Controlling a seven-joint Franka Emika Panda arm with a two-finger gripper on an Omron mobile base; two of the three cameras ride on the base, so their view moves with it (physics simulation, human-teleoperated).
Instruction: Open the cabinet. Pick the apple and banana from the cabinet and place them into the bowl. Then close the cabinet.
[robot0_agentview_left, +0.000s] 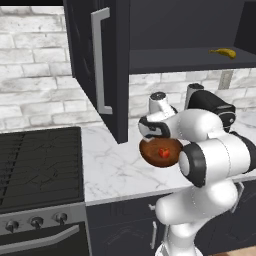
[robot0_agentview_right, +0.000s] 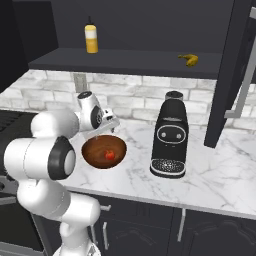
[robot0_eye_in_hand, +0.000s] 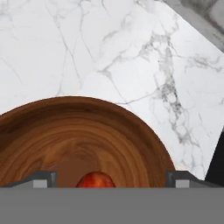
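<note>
The black wall cabinet stands open, with the yellow banana lying on its shelf to the right. On the marble counter sits the brown wooden bowl, and the red apple rests inside it. My gripper hovers just above the bowl, pointing down. It is open: the fingertips stand wide apart on either side of the apple and do not touch it.
A black coffee machine stands on the counter right of the bowl. A yellow bottle is on the shelf's left part. The open right door juts out over the counter. A stove lies to the left.
</note>
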